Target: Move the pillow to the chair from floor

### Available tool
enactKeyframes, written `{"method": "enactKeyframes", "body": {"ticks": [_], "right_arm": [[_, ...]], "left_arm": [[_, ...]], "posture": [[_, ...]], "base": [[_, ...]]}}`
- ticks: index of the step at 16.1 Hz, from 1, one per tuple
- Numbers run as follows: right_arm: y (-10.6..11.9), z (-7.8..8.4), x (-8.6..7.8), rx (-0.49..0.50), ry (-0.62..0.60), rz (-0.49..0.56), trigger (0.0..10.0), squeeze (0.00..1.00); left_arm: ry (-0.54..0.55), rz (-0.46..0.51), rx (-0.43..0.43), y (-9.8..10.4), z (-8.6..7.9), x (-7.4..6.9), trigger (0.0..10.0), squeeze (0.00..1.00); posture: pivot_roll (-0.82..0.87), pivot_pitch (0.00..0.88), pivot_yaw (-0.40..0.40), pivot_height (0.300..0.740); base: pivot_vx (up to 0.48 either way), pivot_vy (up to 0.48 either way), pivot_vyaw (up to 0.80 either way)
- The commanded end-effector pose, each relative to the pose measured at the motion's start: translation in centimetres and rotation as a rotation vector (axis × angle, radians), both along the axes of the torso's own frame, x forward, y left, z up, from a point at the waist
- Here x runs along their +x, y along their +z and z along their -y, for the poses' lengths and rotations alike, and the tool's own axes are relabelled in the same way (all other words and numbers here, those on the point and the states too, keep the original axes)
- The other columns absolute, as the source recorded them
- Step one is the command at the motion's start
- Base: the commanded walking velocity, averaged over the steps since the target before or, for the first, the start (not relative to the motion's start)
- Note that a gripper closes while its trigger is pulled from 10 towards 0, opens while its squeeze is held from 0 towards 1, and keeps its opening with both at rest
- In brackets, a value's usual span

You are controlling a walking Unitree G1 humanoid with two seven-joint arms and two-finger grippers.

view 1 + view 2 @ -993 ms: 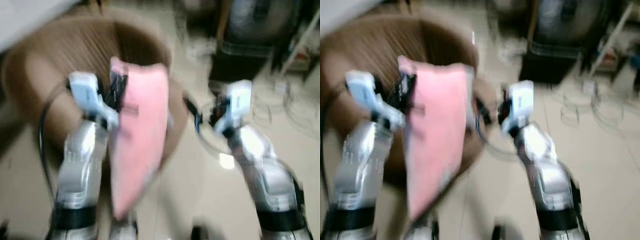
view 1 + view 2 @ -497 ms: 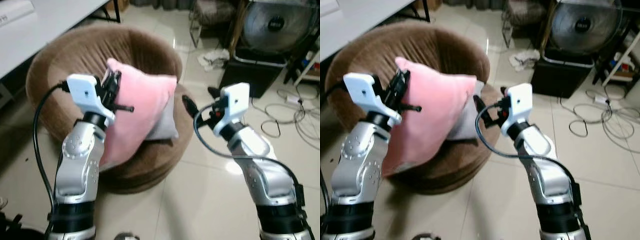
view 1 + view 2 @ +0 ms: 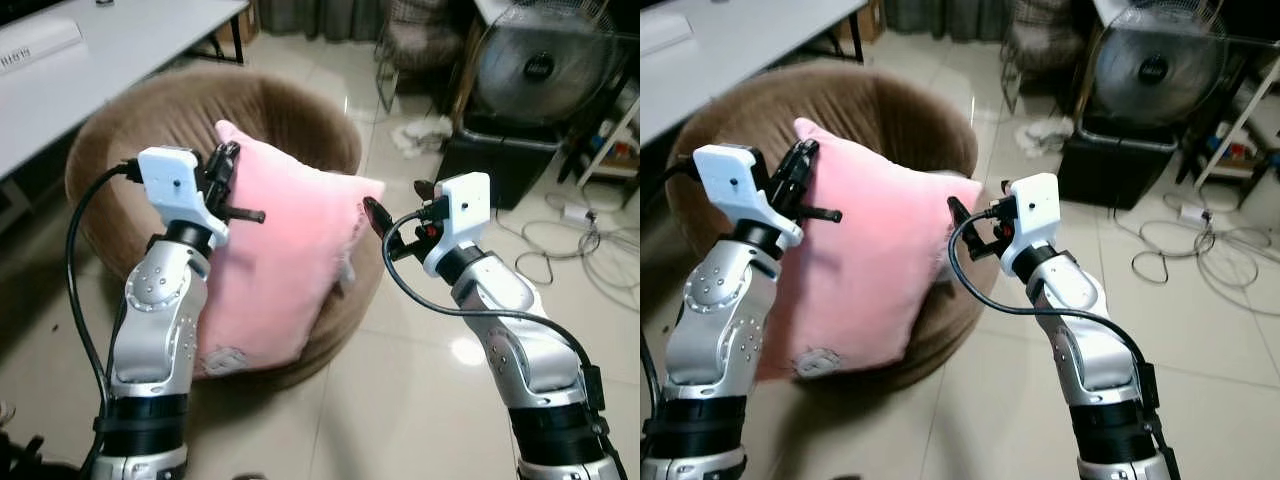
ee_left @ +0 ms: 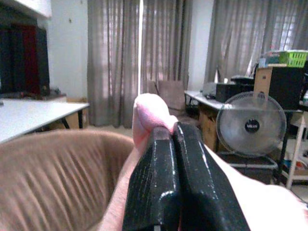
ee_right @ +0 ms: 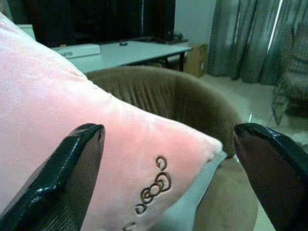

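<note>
The pillow (image 3: 285,265) is plain pink, with a small brown embroidered motif (image 5: 153,190) near one corner. The round chair (image 3: 290,115) is brown and ribbed. Both hands have black fingers (image 4: 166,183); the floor (image 3: 400,400) is pale glossy tile.

Fan (image 4: 251,126), hub badge: lettering present, too small to read. White box (image 5: 76,50) on the desk: dark printed word, blurred beyond reading. Pillow (image 5: 72,144): embroidered loop motif, no letters. No legible text, brand or number elsewhere.
</note>
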State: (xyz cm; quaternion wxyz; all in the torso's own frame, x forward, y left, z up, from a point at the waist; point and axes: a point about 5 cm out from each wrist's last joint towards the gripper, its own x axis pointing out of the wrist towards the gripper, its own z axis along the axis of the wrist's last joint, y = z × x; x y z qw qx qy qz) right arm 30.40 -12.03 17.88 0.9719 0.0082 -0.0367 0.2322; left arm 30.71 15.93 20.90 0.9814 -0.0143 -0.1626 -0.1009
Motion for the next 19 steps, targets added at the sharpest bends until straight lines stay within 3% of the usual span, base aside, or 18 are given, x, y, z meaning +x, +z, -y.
{"method": "enactKeyframes", "body": {"ticks": [1, 5, 14, 19], "right_arm": [[0.15, -0.15, 0.12, -0.036, 0.004, 0.025, 10.0, 0.0], [0.01, -0.33, 0.13, -0.039, 0.009, 0.024, 10.0, 0.0], [-0.25, -0.97, -0.16, -0.056, 0.062, 0.032, 10.0, 0.0], [-0.29, -0.91, -0.14, -0.038, 0.061, 0.027, 10.0, 0.0]], "left_arm": [[0.012, 0.071, 0.01, 1.32, -0.05, -0.03, 10.0, 0.0], [0.016, 0.082, 0.013, 1.49, -0.11, 0.01, 10.0, 0.0], [0.035, 0.093, 0.021, 1.62, -0.71, 0.07, 10.0, 0.0], [0.042, 0.105, 0.028, 1.85, -0.9, 0.23, 10.0, 0.0]], "posture": [[0.1, 0.0, 0.005, 0.74], [0.11, 0.0, 0.002, 0.74], [0.11, 0.0, -0.007, 0.74], [0.11, 0.0, -0.01, 0.74]], "base": [[0.379, 0.0, 0.44], [0.4, 0.0, 0.73], [0.418, 0.0, 0.0], [0.434, 0.0, 0.59]]}}
